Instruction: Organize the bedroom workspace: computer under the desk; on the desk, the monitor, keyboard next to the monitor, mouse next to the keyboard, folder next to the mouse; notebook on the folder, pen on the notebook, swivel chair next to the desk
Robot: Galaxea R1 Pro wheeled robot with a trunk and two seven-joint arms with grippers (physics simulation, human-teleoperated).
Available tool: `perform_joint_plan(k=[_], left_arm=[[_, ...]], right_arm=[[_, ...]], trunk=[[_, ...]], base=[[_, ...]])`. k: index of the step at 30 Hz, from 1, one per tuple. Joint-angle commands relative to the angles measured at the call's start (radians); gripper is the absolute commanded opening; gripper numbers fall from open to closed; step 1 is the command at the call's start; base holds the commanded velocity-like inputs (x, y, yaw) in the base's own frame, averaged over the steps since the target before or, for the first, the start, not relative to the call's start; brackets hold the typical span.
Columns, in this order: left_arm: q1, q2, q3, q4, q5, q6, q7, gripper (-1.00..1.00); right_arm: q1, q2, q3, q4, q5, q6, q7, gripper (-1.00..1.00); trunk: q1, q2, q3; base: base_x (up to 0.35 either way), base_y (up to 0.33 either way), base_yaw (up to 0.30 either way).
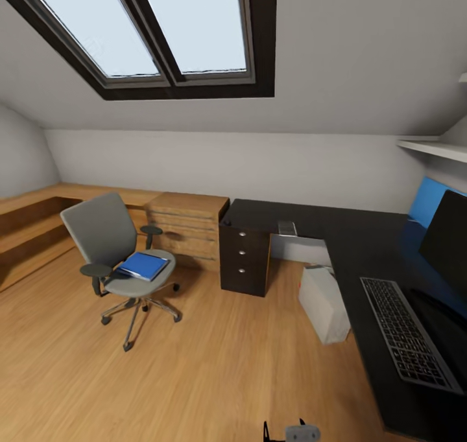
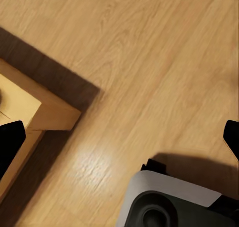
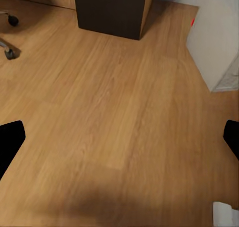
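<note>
Bright blue flat folder (image 1: 143, 265) lies on the seat of the grey upholstered swivel chair (image 1: 107, 234), well apart from the glossy black L-shaped desk (image 1: 363, 247). Slim silver-framed keyboard (image 1: 408, 333) rests there beside the black monitor (image 1: 446, 241). Left gripper (image 2: 119, 137) and right gripper (image 3: 119, 142) both spread wide over the honey wood floor (image 3: 114, 117).

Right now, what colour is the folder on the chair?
Bright blue. The folder lies on the grey seat of the chair, clearest in the head view.
</note>
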Motion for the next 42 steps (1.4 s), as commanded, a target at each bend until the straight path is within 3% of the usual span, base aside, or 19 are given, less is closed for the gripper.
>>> perform_joint_plan(k=[1,23,26,31,42], left_arm=[[-0.001,0.002,-0.008,-0.001,0.01,-0.005,0.008,1.0],[0.0,0.0,-0.008,0.0,0.011,-0.005,0.008,1.0],[0.0,0.0,-0.008,0.003,0.011,-0.005,0.008,1.0],[0.0,0.0,-0.008,0.01,0.01,-0.005,0.008,1.0],[0.0,0.0,-0.008,0.011,0.009,-0.005,0.009,1.0]], right_arm=[[-0.001,0.0,0.008,0.001,-0.011,-0.002,-0.003,1.0],[-0.001,-0.019,0.0,0.001,-0.013,0.005,-0.004,1.0],[-0.001,-0.019,-0.024,0.0,-0.015,0.005,-0.005,1.0],[-0.001,-0.019,-0.103,-0.002,-0.037,0.002,-0.004,1.0],[-0.001,-0.02,-0.122,-0.004,-0.035,-0.011,0.002,1.0]], trunk=[[0.001,-0.001,-0.001],[0.001,-0.001,-0.001],[0.001,-0.001,-0.001],[0.001,-0.001,-0.001],[0.001,-0.001,-0.001]], base=[[0.319,0.016,0.003],[0.321,0.002,0.0],[0.321,0.0,0.0],[0.321,0.0,0.0],[0.321,0.0,0.0]])
